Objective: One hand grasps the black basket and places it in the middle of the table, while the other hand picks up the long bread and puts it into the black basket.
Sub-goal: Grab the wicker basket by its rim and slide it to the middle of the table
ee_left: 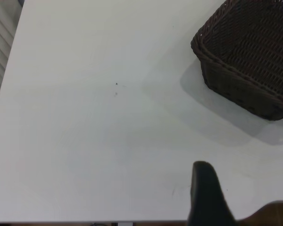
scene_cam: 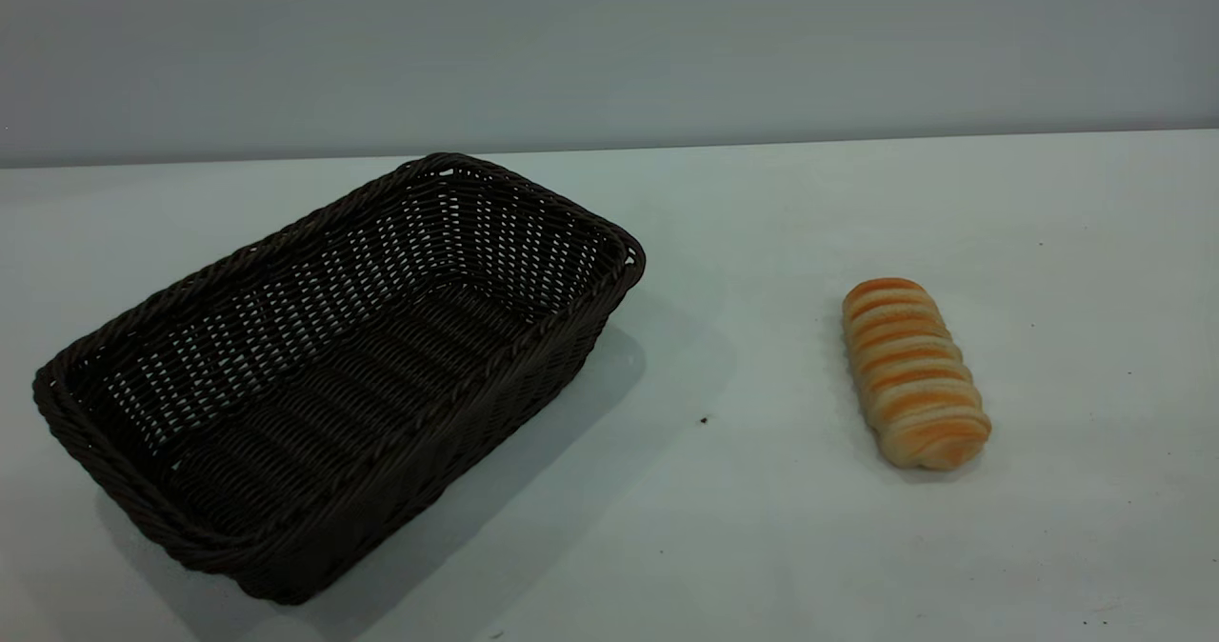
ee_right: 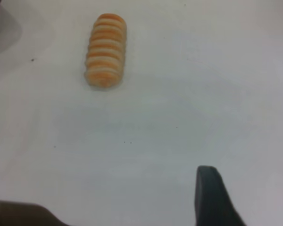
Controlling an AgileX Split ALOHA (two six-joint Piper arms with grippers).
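The basket (scene_cam: 324,375) stands upright on the table (scene_cam: 743,518), toward the left edge as the exterior view shows it; its long axis runs on a diagonal, one short end toward the near left corner, the other toward the far middle; its interior holds nothing; its base rests flat and throws a shadow to its right. The bread (scene_cam: 912,371) lies on its side on the bare tabletop, toward the right edge; it is well apart from the basket, with open table between them; its long axis runs roughly from far to near; a small dark speck (scene_cam: 704,420) lies on the table between the two items, nearer the basket's shadow.

No arm appears in the exterior view. In the left wrist view one dark finger (ee_left: 205,195) of the left gripper shows at the frame's border, above bare table; the basket's corner (ee_left: 254,61) lies farther off, untouched; whether that gripper is wide or narrow cannot be told. In the right wrist view two dark fingers (ee_right: 210,197) of the right gripper show over bare table; the bread (ee_right: 105,50) lies well clear of them, not contacted; the gripper is partly open. Neither gripper carries anything visible.
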